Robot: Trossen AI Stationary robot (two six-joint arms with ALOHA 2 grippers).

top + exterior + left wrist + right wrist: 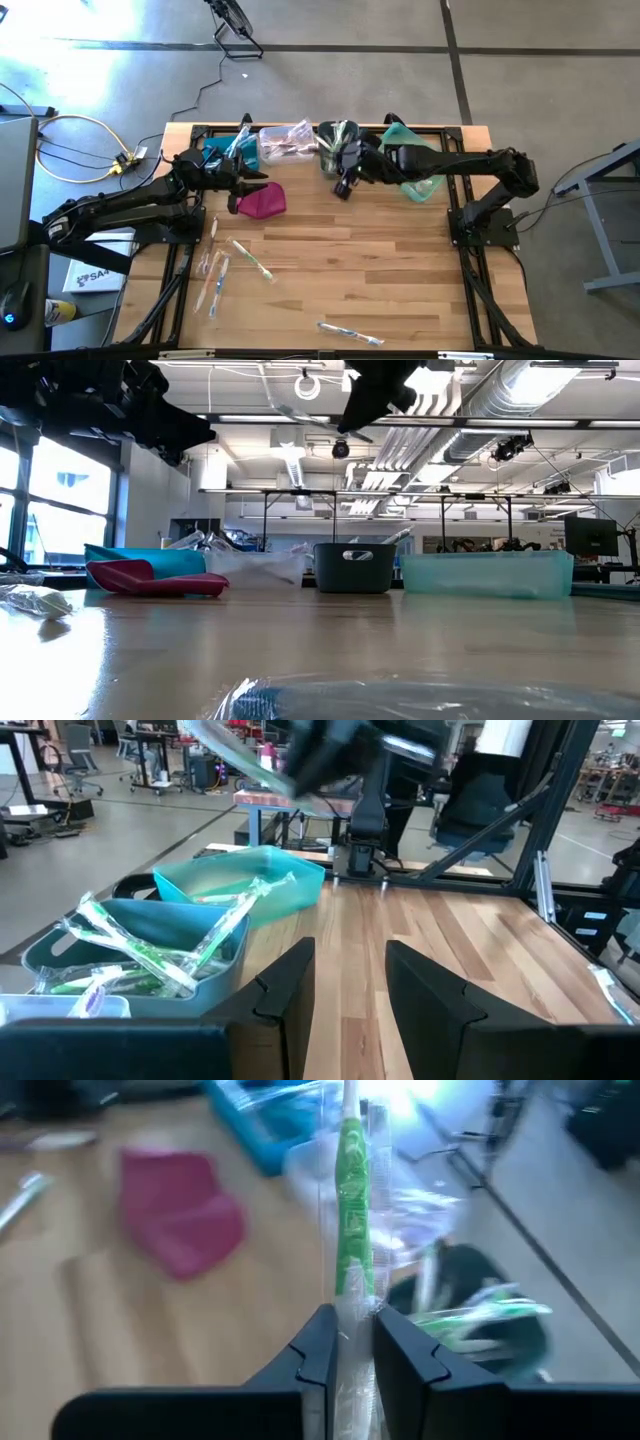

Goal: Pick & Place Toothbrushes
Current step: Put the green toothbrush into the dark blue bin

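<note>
Placement was the step: my right claw (348,1342) pinched a green wrapped toothbrush (352,1220) above the grey bin (336,150), needing only lowering and release, my left claw (345,990) waiting part-open beside the magenta pouch.

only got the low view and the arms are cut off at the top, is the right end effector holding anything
observer: yes, the right end effector is shut on a green toothbrush in a clear wrapper.
operator: where over the table is it
observer: seen from above, it hangs right next to the dark grey bin.
operator: and the left one
observer: the left end effector is open and empty, beside the magenta pouch.
operator: any more to pick
observer: several loose toothbrushes lie on the table's left side, and a lone toothbrush lies near the front edge.
</note>
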